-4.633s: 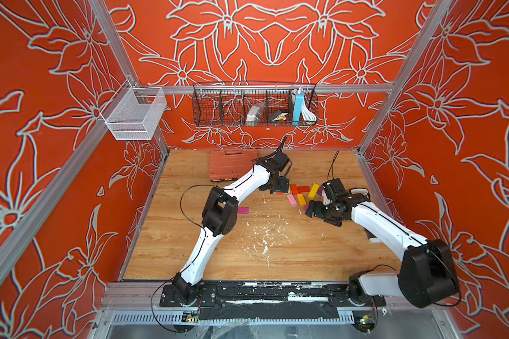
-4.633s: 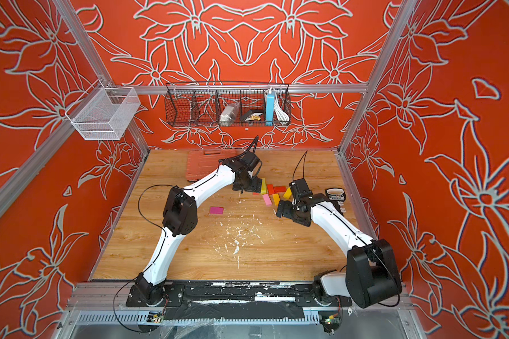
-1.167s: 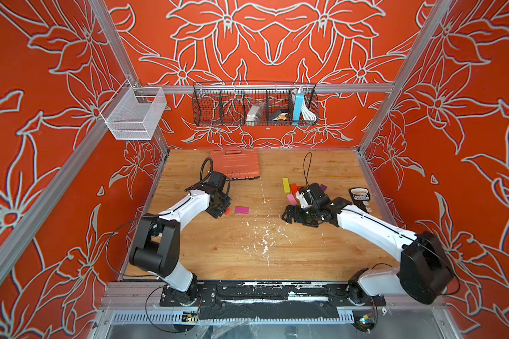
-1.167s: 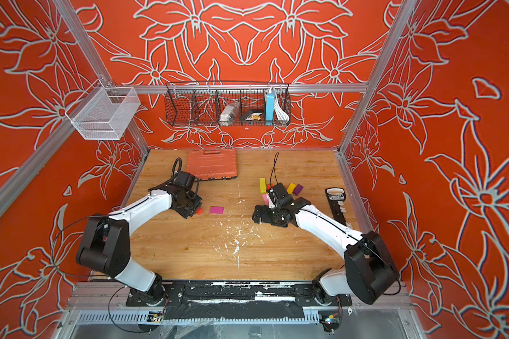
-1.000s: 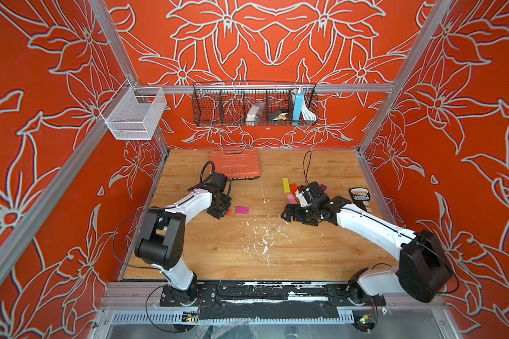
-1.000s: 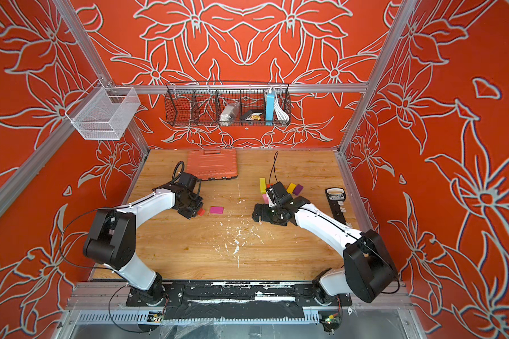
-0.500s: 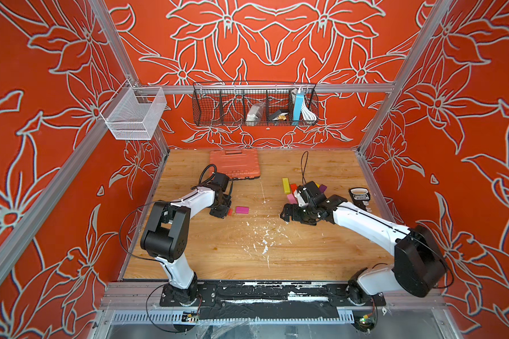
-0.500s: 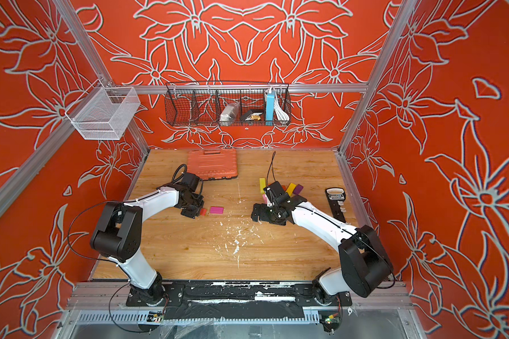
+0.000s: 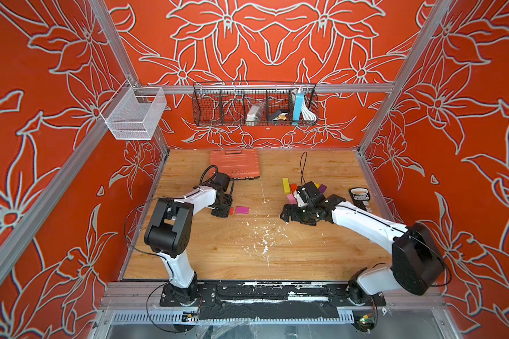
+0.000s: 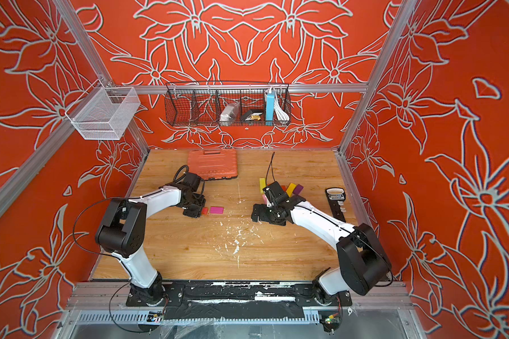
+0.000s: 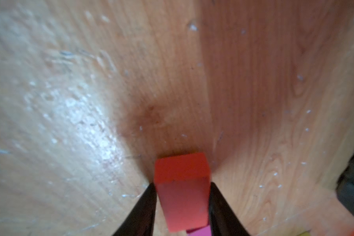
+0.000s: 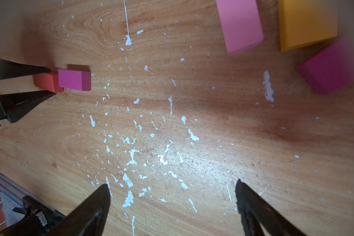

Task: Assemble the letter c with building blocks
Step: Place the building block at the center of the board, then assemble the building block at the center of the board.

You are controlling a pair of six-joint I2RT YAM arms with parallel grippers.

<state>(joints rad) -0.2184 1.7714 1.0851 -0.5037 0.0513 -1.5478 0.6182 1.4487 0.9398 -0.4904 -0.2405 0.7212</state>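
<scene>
Label (image 9: 358,196) on black strip (image 9: 365,206) near building blocks (image 9: 285,185) is unreadable.

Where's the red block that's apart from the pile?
In both top views the red block lies left of centre on the table, between the left end effector's fingers and beside the magenta block.
</scene>
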